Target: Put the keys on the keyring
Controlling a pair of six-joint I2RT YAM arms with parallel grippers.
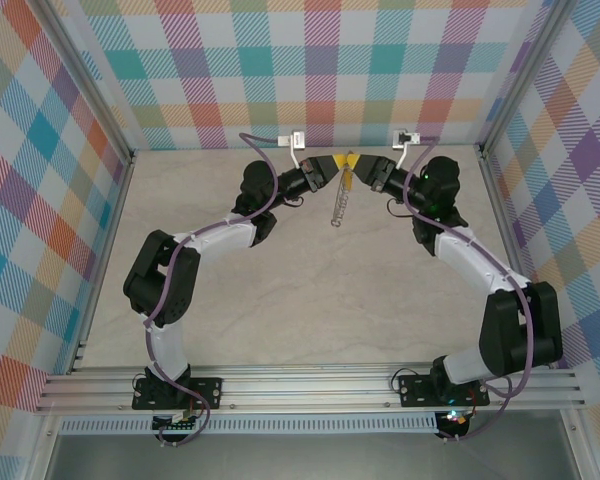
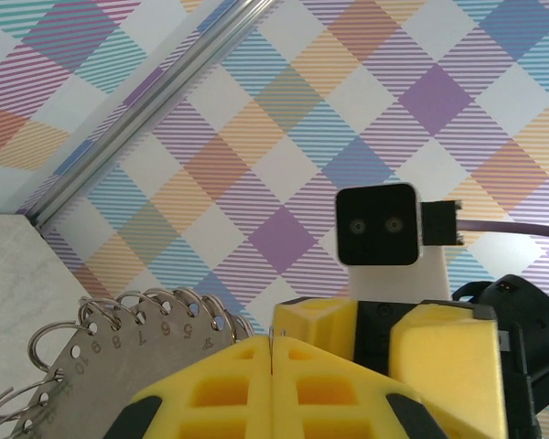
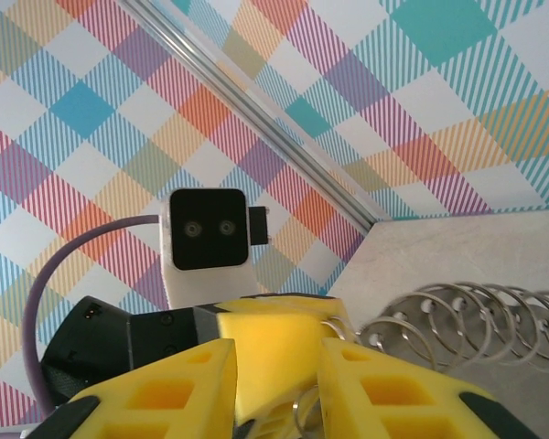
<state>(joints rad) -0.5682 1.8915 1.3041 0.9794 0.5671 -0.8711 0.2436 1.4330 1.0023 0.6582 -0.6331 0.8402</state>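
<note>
The keyring (image 2: 110, 366) runs behind the left claw (image 2: 271, 346) and off-frame.

Beyond the jaws rises a back wall (image 1: 320, 60) of pastel checks in teal, orange, purple and yellow, and like walls close in on either side of them. Beneath the jaws lies a pale, marbled tabletop (image 1: 310, 300), evenly lit. Silvery metal posts (image 1: 92, 110) climb the corners, and ribbed aluminium rails (image 1: 310, 385) cross the near edge, well apart from the jaws
</note>
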